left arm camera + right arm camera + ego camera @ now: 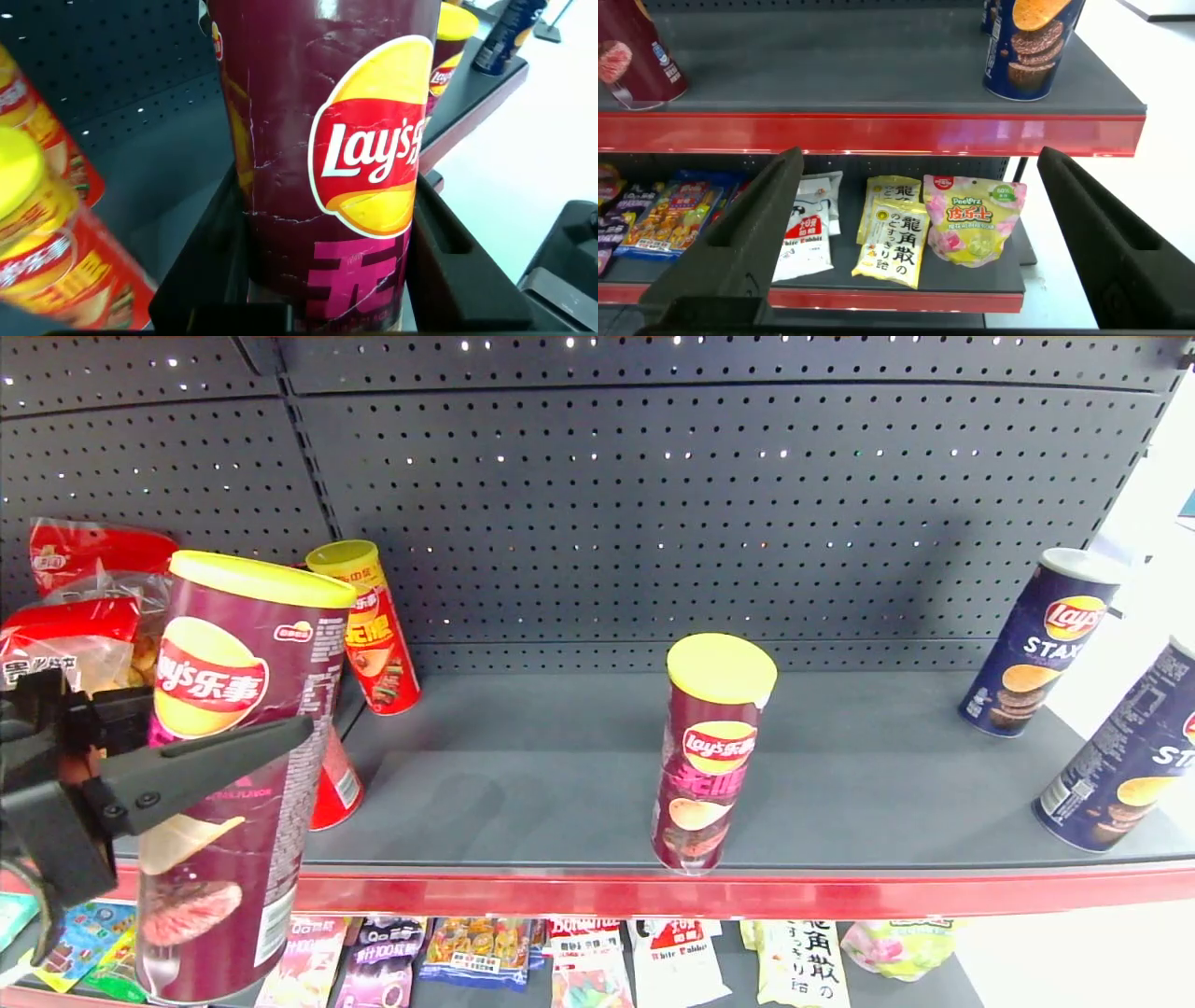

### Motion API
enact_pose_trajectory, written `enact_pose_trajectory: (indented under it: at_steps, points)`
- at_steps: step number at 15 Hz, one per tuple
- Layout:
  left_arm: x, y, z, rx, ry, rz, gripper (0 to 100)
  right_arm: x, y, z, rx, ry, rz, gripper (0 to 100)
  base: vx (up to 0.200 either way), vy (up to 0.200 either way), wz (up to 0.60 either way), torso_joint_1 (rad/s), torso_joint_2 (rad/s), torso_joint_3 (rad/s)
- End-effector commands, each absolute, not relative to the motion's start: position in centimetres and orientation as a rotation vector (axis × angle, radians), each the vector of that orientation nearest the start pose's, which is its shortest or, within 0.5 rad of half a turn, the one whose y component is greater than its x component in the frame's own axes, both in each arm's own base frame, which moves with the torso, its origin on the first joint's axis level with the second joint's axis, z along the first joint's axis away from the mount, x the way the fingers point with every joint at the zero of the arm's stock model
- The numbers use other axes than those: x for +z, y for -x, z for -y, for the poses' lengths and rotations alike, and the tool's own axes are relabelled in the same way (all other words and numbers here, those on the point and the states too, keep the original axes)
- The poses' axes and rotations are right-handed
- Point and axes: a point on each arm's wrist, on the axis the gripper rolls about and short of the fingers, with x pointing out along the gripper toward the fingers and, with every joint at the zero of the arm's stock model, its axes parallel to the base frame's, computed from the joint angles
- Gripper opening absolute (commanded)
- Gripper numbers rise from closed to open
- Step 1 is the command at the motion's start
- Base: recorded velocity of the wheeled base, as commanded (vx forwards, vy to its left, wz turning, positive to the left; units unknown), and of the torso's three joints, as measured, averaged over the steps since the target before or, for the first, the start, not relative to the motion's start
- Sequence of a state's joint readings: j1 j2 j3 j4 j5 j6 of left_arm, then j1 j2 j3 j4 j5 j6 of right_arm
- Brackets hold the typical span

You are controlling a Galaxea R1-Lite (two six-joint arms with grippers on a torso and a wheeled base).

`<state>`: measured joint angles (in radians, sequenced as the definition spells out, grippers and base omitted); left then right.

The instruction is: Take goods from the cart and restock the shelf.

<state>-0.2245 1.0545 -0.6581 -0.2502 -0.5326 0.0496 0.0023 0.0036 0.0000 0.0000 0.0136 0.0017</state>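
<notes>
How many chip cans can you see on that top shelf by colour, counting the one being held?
Maroon: 2, held maroon can and standing maroon can
Red: 2, rear red can and front red can
Navy: 2, rear navy can and front navy can
Total: 6

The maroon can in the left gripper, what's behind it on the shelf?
A red can, mostly covered by the maroon can; its top is hidden. Farther back stands a yellow-lidded red can.
</notes>
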Motion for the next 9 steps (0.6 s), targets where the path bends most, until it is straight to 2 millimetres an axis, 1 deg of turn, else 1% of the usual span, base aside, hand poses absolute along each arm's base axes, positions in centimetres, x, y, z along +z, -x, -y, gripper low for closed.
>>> enact_pose_trajectory:
  at_steps: [1,2,3,4,5,6,8,9]
  points:
    - [24.1,-15.2,5.2,-0.793,-0.029,-0.163,0,7.6,2.3,0.0,0.017,-0.002,-0.003,100,0.0,0.0,0.0,0.0,0.0,0.0]
    - [23.9,-16.0,5.6,-0.802,-0.03,-0.155,0,7.6,2.3,0.0,0.017,-0.002,-0.003,100,0.0,0.0,0.0,0.0,0.0,0.0]
    - [23.7,-16.7,6.5,-0.835,-0.036,-0.141,0,7.6,2.3,0.0,0.017,-0.002,-0.003,100,0.0,0.0,0.0,0.0,0.0,0.0]
    - [23.2,-17.9,7.5,-0.843,-0.041,-0.132,0,7.6,2.3,0.0,0.015,-0.002,-0.003,100,0.0,0.0,0.0,0.0,0.0,0.0]
    - [23.2,-17.9,7.5,-0.843,-0.041,-0.132,0,7.6,2.3,0.0,0.015,-0.002,-0.003,100,0.0,0.0,0.0,0.0,0.0,0.0]
    - [22.4,-21.2,8.6,-0.833,-0.046,-0.072,0,7.6,2.3,0.0,0.017,-0.002,-0.003,100,0.0,0.0,0.0,0.0,0.0,0.0]
    - [21.9,-25.0,9.9,-0.833,-0.044,0.024,0,7.6,2.3,0.0,0.015,-0.002,-0.003,100,0.0,0.0,0.0,0.0,0.0,0.0]
    - [21.9,-25.0,9.9,-0.833,-0.044,0.024,0,7.6,2.3,0.0,0.015,-0.002,-0.003,100,0.0,0.0,0.0,0.0,0.0,0.0]
